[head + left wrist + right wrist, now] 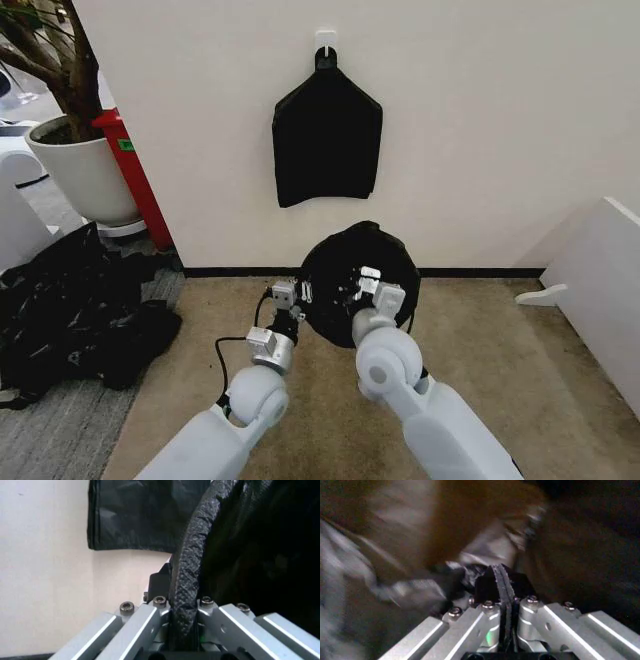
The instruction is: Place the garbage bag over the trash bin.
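Both claws pinch the bag at the bin.
Left claw [181,630] grips the garbage bag's [345,262] rolled edge; right claw [502,588] is pressed closed just beside it, inside the black-lined trash bin [362,285].

Garbage bag [345,262] was glossy black with a fine pebbled texture, both hands silver-grey, wall [480,120] cream, floor [480,350] tan carpet.

Garbage bag [345,265]: glossy black, wrinkly, draped over trash bin, hiding it fully; opening faces up. Sits on floor by wall, approx 12 o'clock, just ahead.
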{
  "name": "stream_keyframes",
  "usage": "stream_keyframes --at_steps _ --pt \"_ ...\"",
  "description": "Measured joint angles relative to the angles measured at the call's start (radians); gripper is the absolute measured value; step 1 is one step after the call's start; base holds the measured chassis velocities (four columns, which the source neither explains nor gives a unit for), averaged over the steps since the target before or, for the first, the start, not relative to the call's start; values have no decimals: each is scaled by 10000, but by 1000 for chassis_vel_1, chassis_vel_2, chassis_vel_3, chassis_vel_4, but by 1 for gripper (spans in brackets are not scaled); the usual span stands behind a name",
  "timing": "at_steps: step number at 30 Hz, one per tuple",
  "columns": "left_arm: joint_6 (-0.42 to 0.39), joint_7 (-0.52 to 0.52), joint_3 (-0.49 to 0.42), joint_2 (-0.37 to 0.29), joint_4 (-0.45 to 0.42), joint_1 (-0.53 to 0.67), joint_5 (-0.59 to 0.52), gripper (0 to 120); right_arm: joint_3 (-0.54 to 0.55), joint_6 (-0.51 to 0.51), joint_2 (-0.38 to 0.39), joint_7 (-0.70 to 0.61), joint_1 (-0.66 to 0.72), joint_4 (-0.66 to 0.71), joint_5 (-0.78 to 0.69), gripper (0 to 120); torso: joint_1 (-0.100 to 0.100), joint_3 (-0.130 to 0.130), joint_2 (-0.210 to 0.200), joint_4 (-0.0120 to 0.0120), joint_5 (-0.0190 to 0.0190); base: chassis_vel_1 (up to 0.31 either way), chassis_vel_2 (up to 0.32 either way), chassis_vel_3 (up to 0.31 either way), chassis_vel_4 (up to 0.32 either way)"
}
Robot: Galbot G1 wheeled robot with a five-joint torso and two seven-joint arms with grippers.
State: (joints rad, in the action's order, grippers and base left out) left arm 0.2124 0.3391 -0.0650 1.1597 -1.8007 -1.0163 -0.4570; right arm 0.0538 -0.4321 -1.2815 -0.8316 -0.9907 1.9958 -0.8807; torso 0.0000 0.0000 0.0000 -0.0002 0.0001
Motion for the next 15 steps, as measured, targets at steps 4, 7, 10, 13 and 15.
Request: stream_keyframes --at_steps 4,7,10,13,15 --pt "-47 17 94 17 -14 55 -162 1 -151 -46 134 183 -286 -7 67 0 0 0 0 1 0 0 0 0 0" --pt "-143 42 148 23 -86 138 -339 1 -184 -83 192 314 -495 -112 61 0 0 0 0 0 0 0 0 0 0" --pt "-209 62 165 -11 -149 215 -431 1 -39 -91 137 365 -508 -84 46 0 0 0 0 1 0 0 0 0 0" --pt "-216 86 182 -12 -149 250 -445 1 24 -144 97 386 -441 -19 50 0 0 0 0 4 0 0 0 0 0" --pt "-216 82 190 2 -123 255 -446 1 80 -157 108 390 -323 113 47 8 0 0 0 3 0 0 0 0 0"
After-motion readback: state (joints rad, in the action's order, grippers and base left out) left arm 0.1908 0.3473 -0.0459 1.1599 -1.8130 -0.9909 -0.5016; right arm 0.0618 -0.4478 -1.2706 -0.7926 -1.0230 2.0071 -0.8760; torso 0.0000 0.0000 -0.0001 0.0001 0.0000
